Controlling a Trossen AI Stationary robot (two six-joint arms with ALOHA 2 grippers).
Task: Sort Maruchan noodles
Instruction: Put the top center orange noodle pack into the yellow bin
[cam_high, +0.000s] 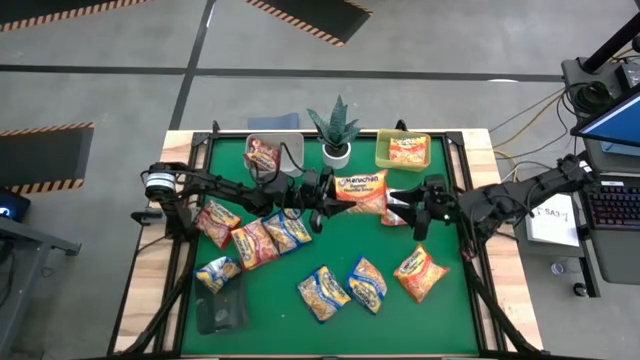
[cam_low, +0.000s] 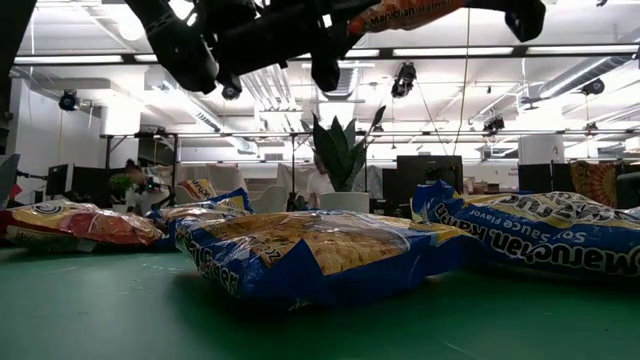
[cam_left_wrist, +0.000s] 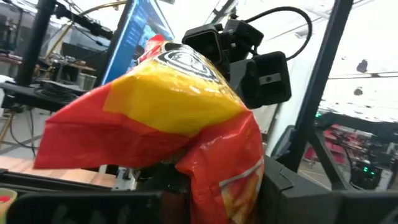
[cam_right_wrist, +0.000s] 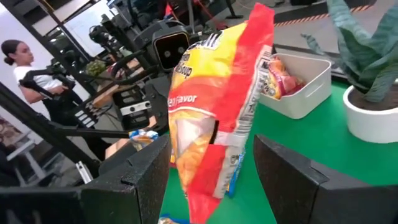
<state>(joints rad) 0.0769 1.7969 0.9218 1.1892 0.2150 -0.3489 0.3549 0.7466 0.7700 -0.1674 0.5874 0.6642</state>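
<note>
Overhead, table-level, two close wrist views

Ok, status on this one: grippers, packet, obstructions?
Left gripper shut on orange-red packet, held above the mat. Right gripper open around the packet's other end. Nothing between them; potted plant close behind.

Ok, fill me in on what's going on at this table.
Both arms meet above the middle of the green table. The left gripper holds an orange-red Maruchan packet up in the air, and the right gripper has its fingers open on either side of it, as if for a handover. Other packets lie scattered on the mat; the grey bin and yellow bin each hold one.
</note>
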